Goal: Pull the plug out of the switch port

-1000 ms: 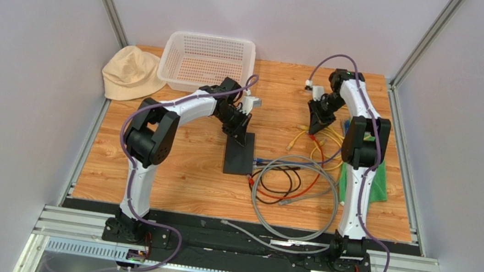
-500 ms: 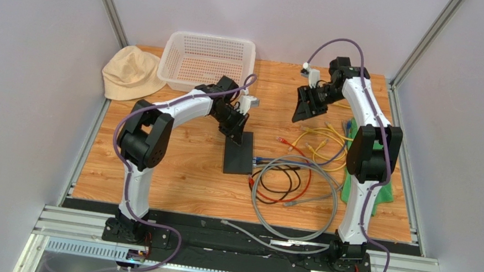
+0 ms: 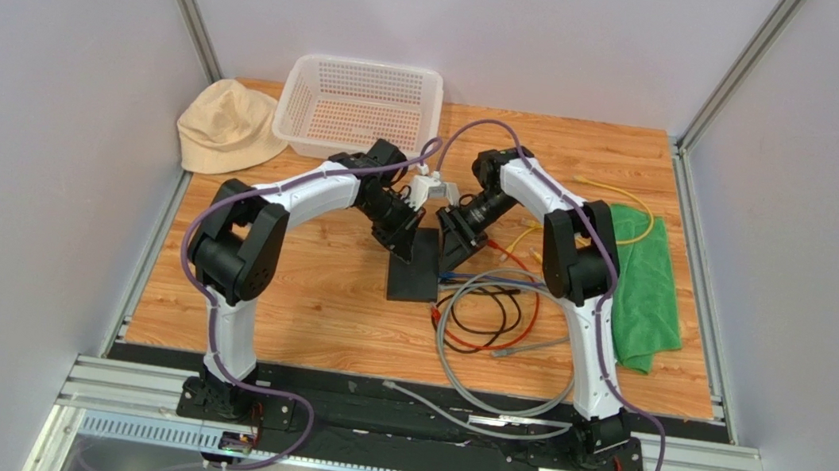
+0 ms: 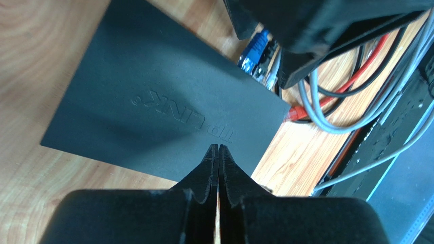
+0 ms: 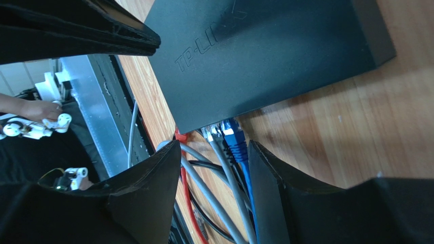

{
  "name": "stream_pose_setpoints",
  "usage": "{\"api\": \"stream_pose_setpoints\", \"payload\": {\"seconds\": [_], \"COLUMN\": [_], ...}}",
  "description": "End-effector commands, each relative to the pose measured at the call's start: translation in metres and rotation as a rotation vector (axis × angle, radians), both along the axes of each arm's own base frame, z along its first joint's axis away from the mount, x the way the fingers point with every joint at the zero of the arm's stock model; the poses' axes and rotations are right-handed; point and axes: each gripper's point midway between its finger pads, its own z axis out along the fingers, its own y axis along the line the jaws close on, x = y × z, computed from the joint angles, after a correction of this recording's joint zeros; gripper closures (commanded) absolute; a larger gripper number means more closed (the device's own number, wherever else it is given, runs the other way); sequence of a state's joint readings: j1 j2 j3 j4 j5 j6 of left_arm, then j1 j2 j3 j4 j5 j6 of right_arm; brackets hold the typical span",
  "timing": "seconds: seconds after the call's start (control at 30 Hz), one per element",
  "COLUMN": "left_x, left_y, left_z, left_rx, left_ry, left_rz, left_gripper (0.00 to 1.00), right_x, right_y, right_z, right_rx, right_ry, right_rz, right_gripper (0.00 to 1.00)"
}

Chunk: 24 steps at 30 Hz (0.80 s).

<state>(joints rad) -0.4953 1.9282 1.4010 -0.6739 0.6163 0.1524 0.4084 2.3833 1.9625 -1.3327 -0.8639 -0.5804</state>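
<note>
One flat, matte-black rectangular box, the switch (image 3: 415, 265), lies near the middle of the wood-grain surface (image 3: 262, 288). Its lid is smooth, with a maker's name embossed in raised letters and sharp, square corners. The narrow edge that carries the sockets faces the right edge of the surface. A blue plug (image 5: 232, 134) sits in that edge, with a black and a grey plug (image 5: 214, 134) just beside it and a red plug (image 5: 178, 136) at the corner.

The left pincer (image 4: 218, 147) is clenched, its dark ribbed fingers pressed flat together, empty, with the tips over the switch's lid at its far end; whether they press on it cannot be told. The right pincer (image 5: 214, 147) stands released beside the socket edge, its wedge-shaped fingers spread to either side of the plugs and gripping nothing.

Round, glossy cables (image 3: 501, 342) in grey, black and red loop loosely from the sockets toward the near edge. A white plastic basket (image 3: 358, 108) with perforated walls stands at the far edge. A soft beige hat (image 3: 227, 126) slumps at the far left corner. A rumpled green towel (image 3: 647, 282) lies along the right edge.
</note>
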Motion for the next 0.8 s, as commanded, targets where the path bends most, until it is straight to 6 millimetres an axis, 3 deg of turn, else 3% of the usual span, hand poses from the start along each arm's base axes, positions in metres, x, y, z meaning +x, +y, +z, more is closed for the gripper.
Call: {"api": "stream_pose_setpoints", "payload": {"seconds": [0.0,0.27,0.77], "left_x": [-0.001,-0.001,-0.005], "left_y": [0.002,0.006,0.001], "left_z": [-0.001,-0.014,-0.018], "left_rx": [0.0,0.038,0.055], "left_ry": [-0.034,-0.025,-0.023], "left_rz": [-0.05,-0.055,-0.069], "left_gripper": [1.0,1.0,1.0], "right_x": [-0.004,-0.006,-0.016], "right_y": [-0.005,-0.003,0.004], "right_z": [0.006,-0.016,-0.037], "right_rx": [0.029,0.008,-0.024], "right_ry": [0.071,0.134,0.167], "right_rz": [-0.012,-0.024,0.012], "right_gripper": [0.45,0.48,0.54]}}
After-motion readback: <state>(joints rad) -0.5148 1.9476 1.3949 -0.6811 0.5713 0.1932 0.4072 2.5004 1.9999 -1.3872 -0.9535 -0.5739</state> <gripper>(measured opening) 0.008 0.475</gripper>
